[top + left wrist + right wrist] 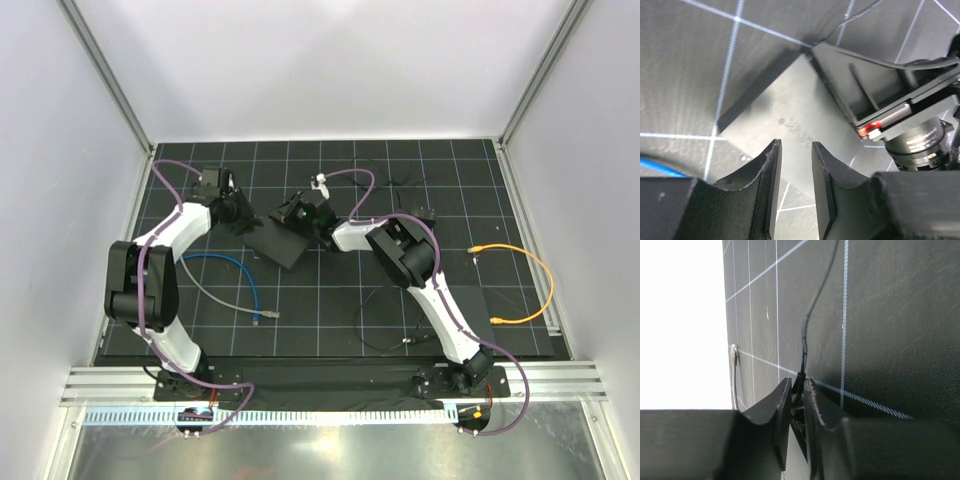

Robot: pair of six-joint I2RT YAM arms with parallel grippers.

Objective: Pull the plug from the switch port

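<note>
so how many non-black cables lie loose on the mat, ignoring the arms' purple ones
3: a blue cable and a grey cable front left beside the left arm, and an orange cable along the right edge. More may be hidden.

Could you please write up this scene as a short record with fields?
switch: flat black box lying on the grid mat, between the two arms
right gripper: fingers closed on the black plug at the switch edge
left gripper: fingers apart over the switch top, nothing between them
loose cables: blue cable on the left, orange cable on the right
</note>
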